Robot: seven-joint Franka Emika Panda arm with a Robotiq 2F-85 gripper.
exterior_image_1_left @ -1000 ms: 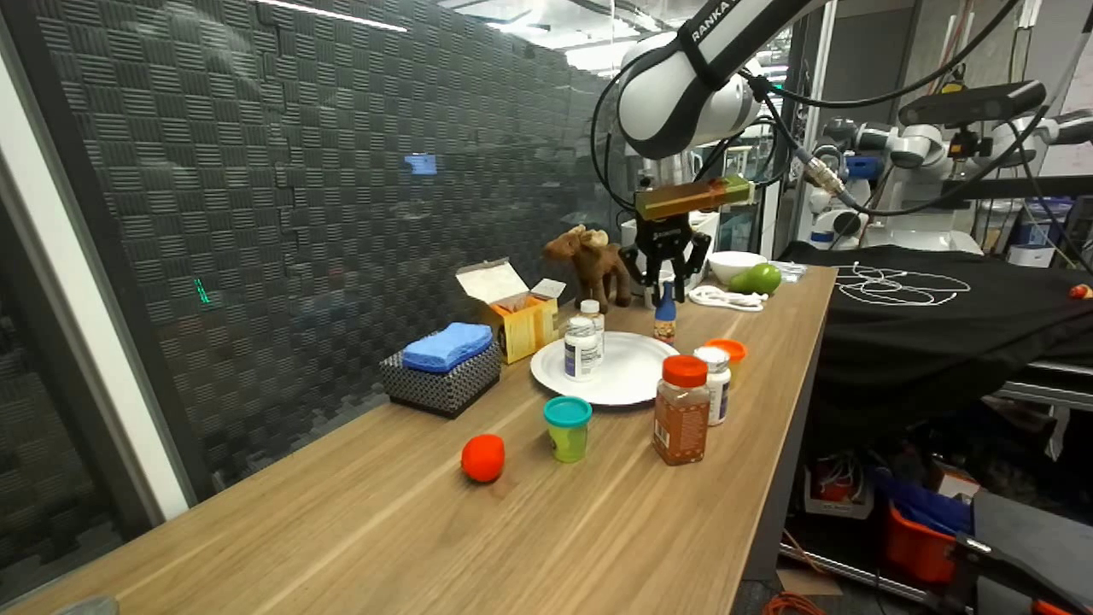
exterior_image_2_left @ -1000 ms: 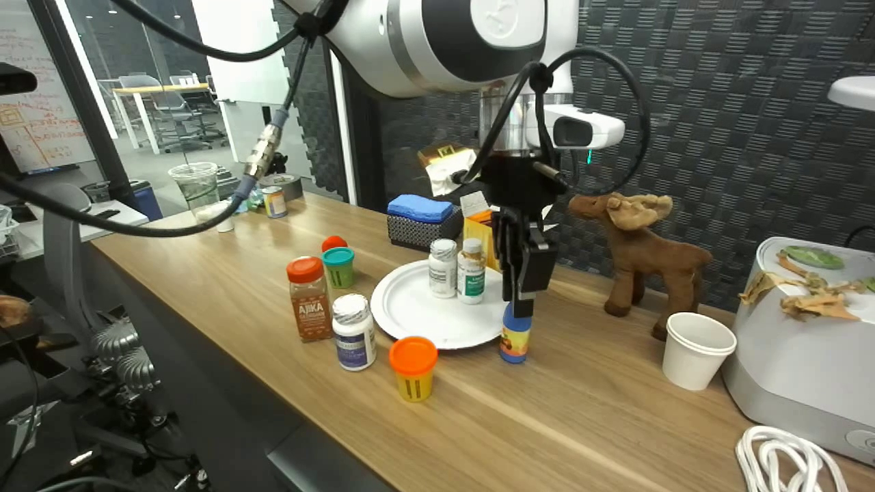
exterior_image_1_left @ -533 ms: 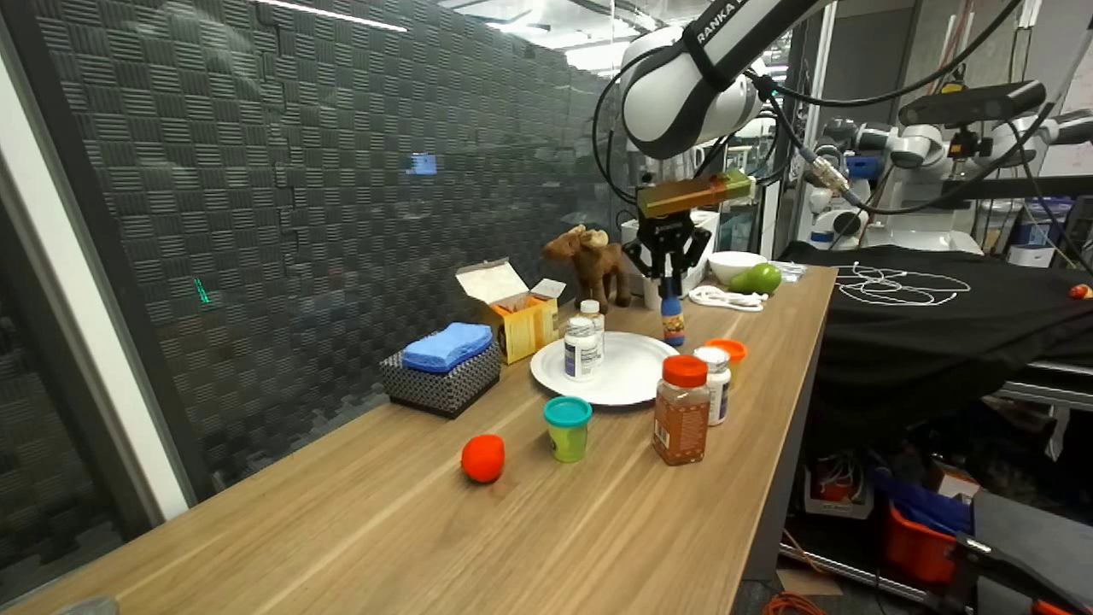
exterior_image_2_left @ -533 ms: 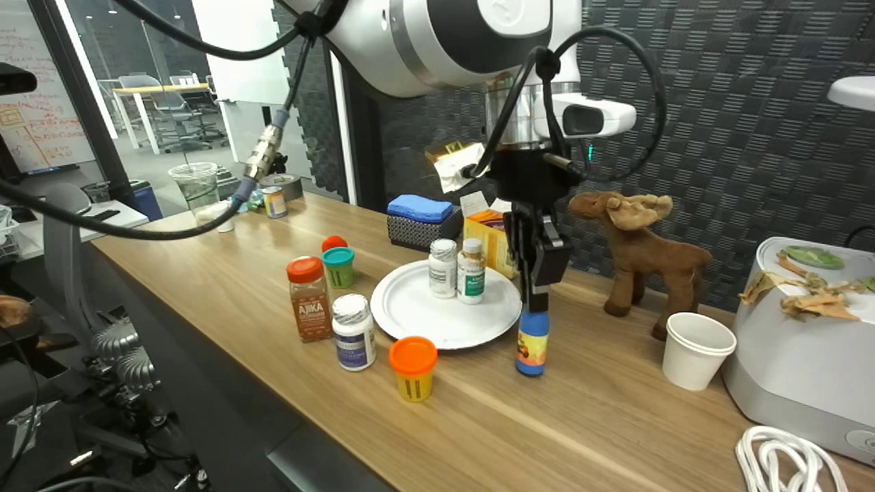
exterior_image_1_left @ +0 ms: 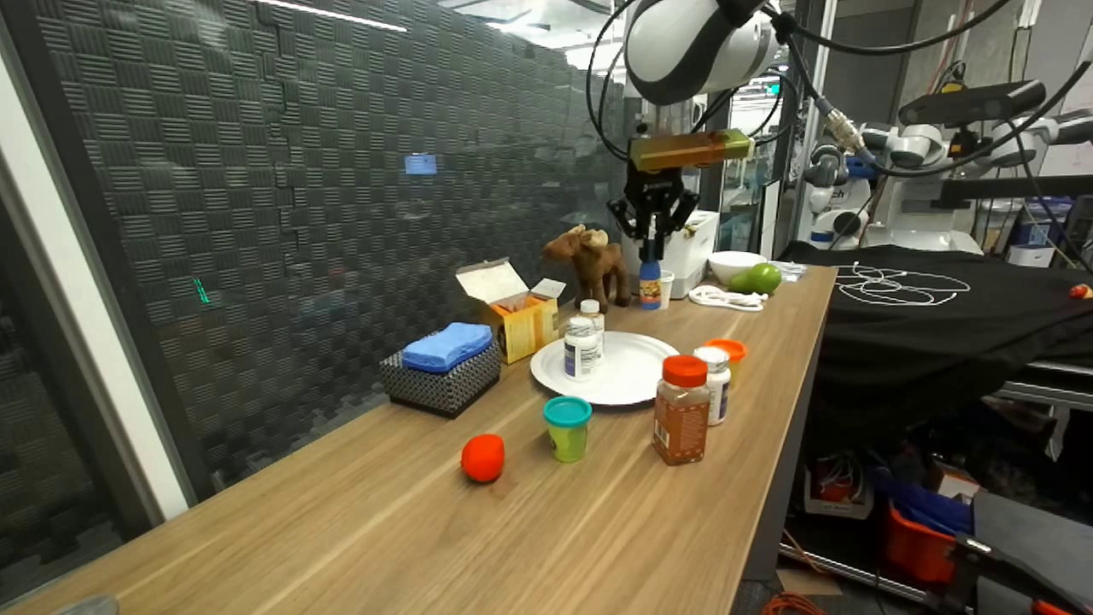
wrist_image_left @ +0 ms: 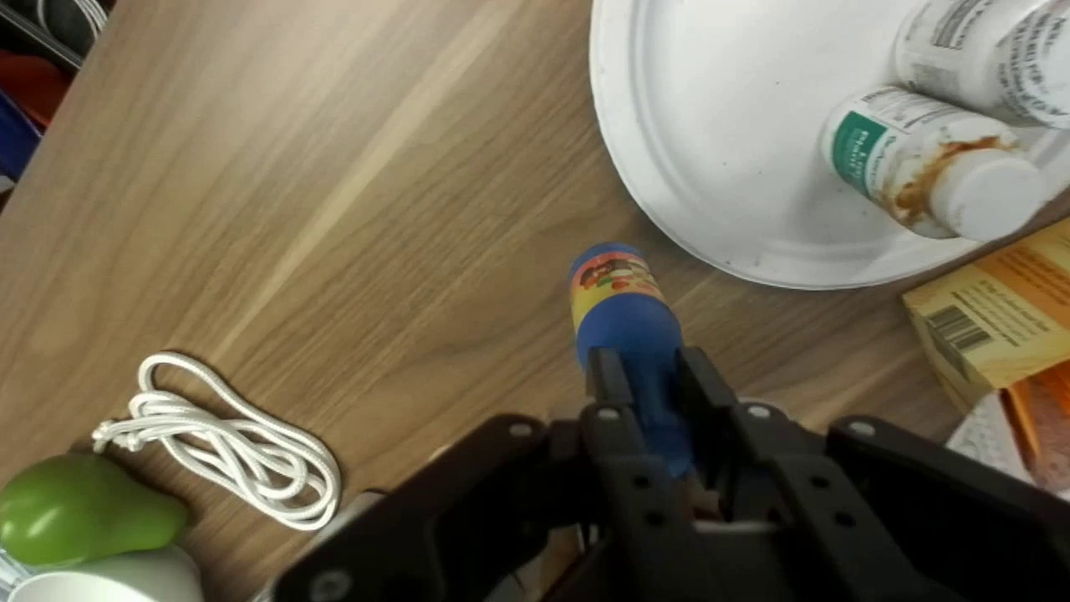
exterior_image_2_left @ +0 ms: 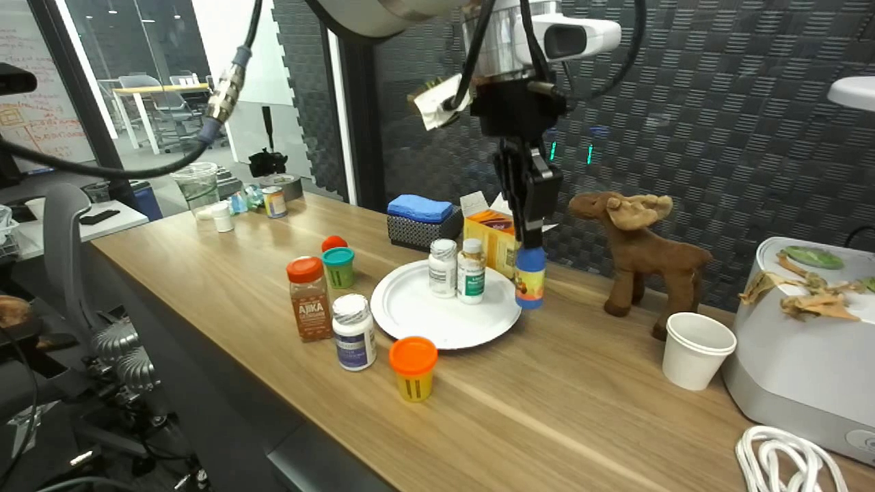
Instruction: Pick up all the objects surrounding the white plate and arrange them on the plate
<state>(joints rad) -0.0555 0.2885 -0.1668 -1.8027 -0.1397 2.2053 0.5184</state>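
My gripper is shut on the neck of a blue bottle, which hangs upright above the table just beyond the plate's rim. On the white plate stand two white-capped bottles, a plain white one and a green-labelled one. Around the plate on the table are the red ball, the teal-lidded green cup, the brown red-lidded jar, a white bottle with a blue label and an orange-lidded yellow cup.
An open yellow box and a patterned black box topped with blue cloth sit beside the plate. Farther along are a plush moose, a paper cup, a white appliance, white cord and a green pear.
The gripper came down over the blue bottle's top and shut on it. Since then it has lifted the bottle off the table.
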